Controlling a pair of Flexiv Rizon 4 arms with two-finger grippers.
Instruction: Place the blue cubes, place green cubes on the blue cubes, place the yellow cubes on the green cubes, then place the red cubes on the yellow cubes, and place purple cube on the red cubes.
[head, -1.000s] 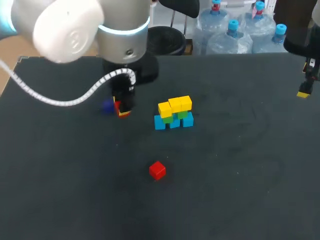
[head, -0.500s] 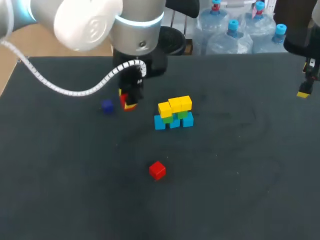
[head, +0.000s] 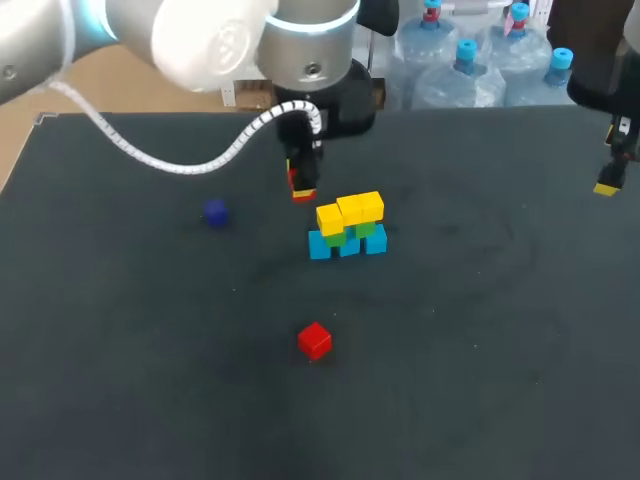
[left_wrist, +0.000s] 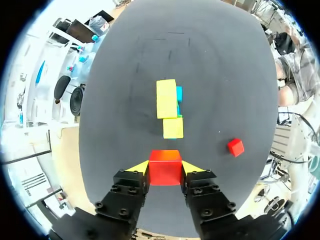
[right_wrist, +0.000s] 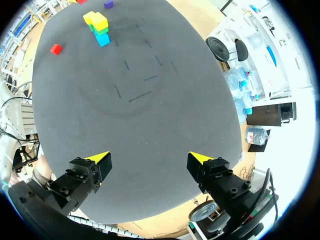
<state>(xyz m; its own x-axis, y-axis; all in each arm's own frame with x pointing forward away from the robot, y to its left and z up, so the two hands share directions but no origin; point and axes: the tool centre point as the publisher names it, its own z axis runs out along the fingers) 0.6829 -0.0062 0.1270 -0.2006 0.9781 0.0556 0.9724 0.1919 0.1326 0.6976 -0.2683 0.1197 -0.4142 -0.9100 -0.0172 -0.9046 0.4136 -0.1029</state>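
While the left gripper (head: 303, 188) is holding a red cube (left_wrist: 165, 169) just beside the yellow cubes (head: 350, 212), the red layer is beginning, calling next for centring above them and lowering gently.

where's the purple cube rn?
Head view: the purple cube lies loose on the table, left side, left of the cube stack and of the red cube in the left jaws.

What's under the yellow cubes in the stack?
Visible: green cubes, sitting on a row of blue cubes on the table. The yellow cubes cover the green tops, so their count is unclear.
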